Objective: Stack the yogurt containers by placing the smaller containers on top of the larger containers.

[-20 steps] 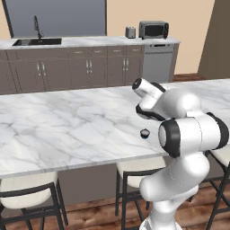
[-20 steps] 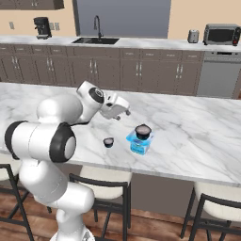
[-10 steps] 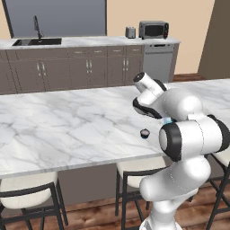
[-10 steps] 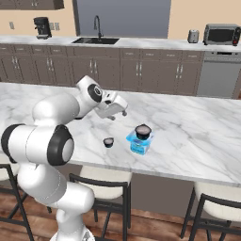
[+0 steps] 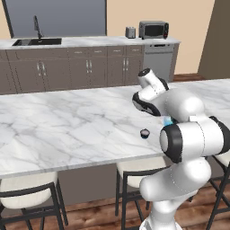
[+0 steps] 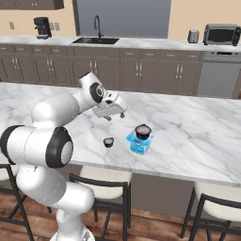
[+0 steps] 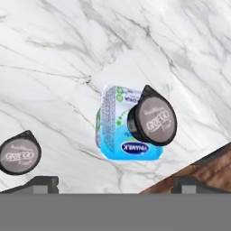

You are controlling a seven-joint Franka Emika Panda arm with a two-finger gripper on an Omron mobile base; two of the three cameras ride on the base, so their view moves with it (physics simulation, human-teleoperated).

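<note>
Currently your gripper [image 6: 114,116] hovers with its fingers spread wide, empty, above the white marble counter [image 6: 197,127]. Right of it, a wider dark round yogurt cup [image 6: 142,131] rests atop a blue-and-white square carton [image 6: 139,144]; the narrower dark cup [image 6: 108,141] sits nearer, apart.

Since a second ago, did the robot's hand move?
Yes. In the right base view the gripper has drifted a little left, away from the larger yogurt cup on the blue carton, both unmoved on the marble counter.
</note>
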